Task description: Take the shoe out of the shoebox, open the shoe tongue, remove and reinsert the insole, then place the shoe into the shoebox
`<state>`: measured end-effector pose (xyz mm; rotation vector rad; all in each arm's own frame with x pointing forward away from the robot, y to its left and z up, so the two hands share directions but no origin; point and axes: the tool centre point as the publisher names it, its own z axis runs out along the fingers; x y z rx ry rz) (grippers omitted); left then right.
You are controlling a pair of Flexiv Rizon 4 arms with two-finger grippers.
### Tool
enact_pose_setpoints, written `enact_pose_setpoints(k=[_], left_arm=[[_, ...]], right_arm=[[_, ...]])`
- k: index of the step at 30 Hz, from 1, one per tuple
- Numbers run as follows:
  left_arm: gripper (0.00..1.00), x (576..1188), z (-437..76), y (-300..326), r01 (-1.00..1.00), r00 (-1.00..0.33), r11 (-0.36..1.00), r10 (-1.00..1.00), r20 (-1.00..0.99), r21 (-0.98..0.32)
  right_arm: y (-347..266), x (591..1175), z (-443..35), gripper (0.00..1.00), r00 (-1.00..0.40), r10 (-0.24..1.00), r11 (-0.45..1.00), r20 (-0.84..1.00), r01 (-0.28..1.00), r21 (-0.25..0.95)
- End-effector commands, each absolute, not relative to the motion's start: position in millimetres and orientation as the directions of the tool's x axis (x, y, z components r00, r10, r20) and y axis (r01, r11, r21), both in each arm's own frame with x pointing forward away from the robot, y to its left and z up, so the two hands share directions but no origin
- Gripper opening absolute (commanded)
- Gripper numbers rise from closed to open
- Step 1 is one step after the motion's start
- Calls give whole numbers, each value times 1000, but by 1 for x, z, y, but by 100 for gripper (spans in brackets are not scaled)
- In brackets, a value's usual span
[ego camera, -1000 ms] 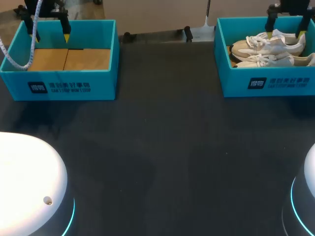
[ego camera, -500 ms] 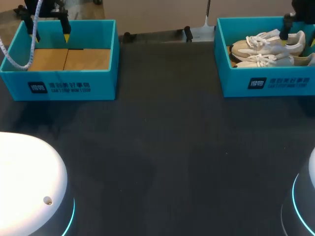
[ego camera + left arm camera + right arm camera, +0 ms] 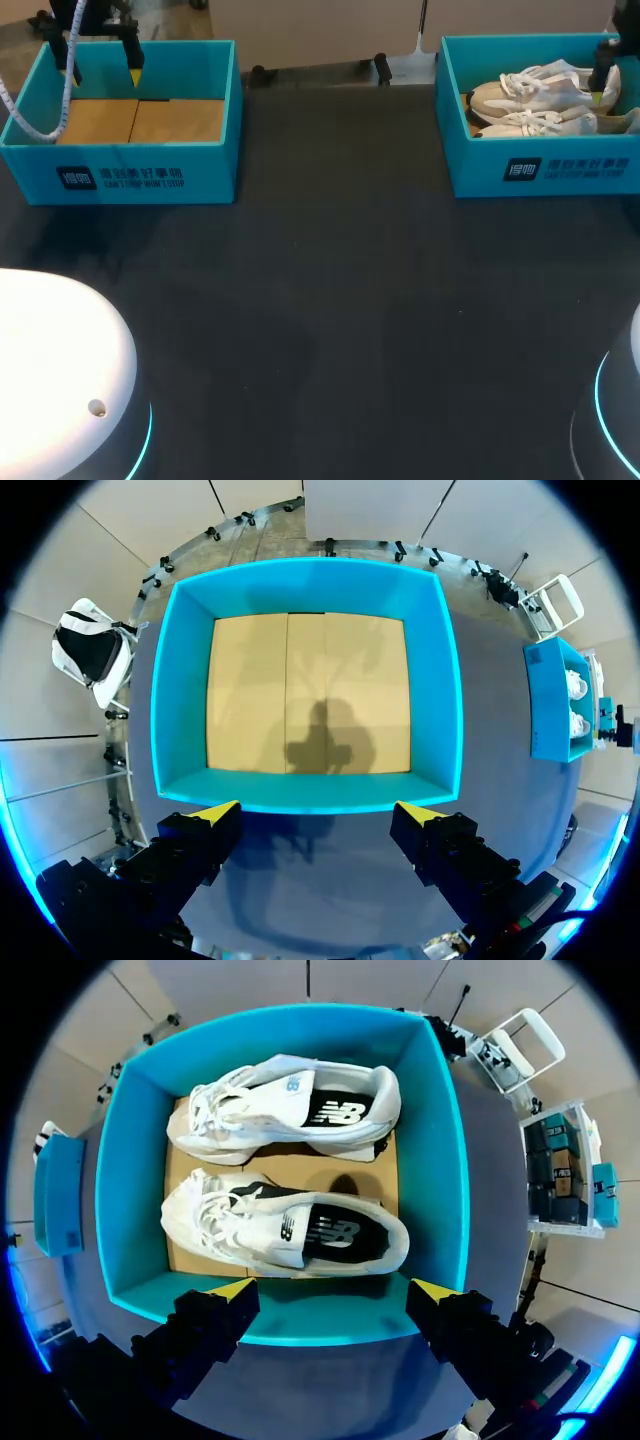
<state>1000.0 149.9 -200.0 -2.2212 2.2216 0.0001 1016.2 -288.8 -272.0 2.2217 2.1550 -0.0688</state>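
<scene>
Black tabletop [image 3: 330, 300] carries two teal shoeboxes, one at each far corner. The left shoebox [image 3: 305, 580] sits straight below our left claw [image 3: 317, 810], showing a tan cardboard floor ahead of the yellow tips, with its near wall just under them. The right shoebox [image 3: 440, 1160] sits below our right claw [image 3: 333, 1286] in the same way, near wall close under the fingertips. Inside it two white lace-up shoes lie side by side on the cardboard, toes pointing the same way. The nearer shoe [image 3: 290, 1230] is just ahead of the right claw, and the farther shoe [image 3: 290, 1110] lies beyond it against the far wall. Both claws hang above their boxes spread wide, gripping nothing and touching neither box nor shoe.
</scene>
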Motion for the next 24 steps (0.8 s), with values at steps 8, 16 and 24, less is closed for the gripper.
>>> enact_pose_setpoints(k=[8, 16, 24], left_arm=[[100, 1000, -200, 150, -1000, 0, 0, -1000, 0, 0], [100, 1000, -200, 150, -1000, 0, 0, -1000, 0, 0], [100, 1000, -200, 150, -1000, 0, 0, -1000, 0, 0]], right_arm=[[-306, 1019, -289, 100, 46, 996, -45, -72, 999, 22], [-316, 1019, -302, 98, 53, 996, -51, -68, 998, 28], [-321, 1018, -317, 99, 54, 996, -52, -70, 998, 19]])
